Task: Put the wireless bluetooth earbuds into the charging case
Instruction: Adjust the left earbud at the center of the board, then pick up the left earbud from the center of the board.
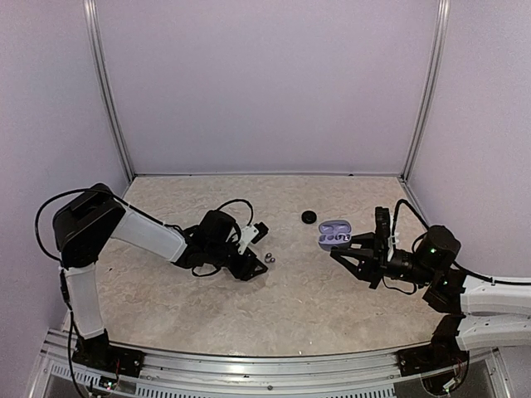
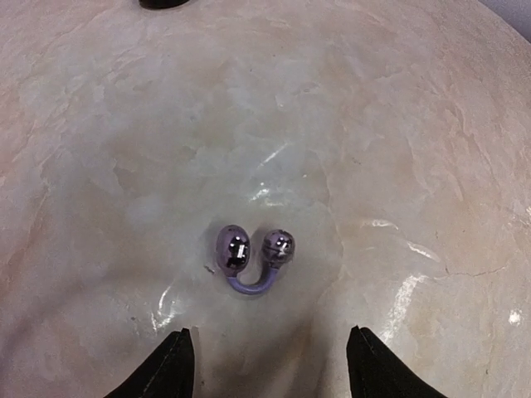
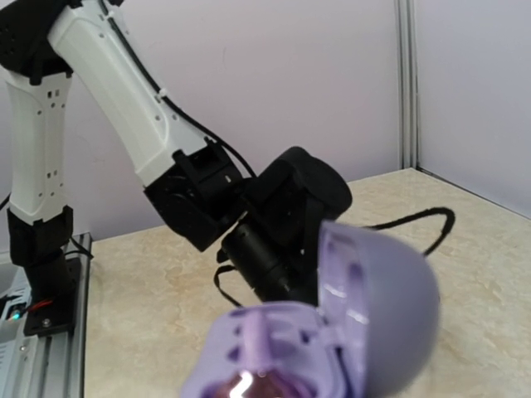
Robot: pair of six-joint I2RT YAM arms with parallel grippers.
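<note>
One of the wireless bluetooth earbuds point(image 2: 251, 254) lies on the table: two shiny silver-purple bulbs joined by a lavender arc. In the top view this earbud point(image 1: 269, 258) sits just right of my left gripper point(image 1: 260, 249). The left gripper point(image 2: 270, 365) is open, its black fingertips point(image 2: 170, 365) spread wide on the near side of the earbud and apart from it. The lavender charging case point(image 1: 334, 234) is open, lid up, at the tip of my right gripper point(image 1: 342, 250). The case point(image 3: 332, 332) fills the bottom of the right wrist view and hides the right fingers.
A black round puck point(image 1: 309, 217) lies behind and between the two grippers; its edge point(image 2: 162, 3) shows at the top of the left wrist view. The left arm's black cable point(image 1: 236, 203) loops above its wrist. White walls close the table on three sides.
</note>
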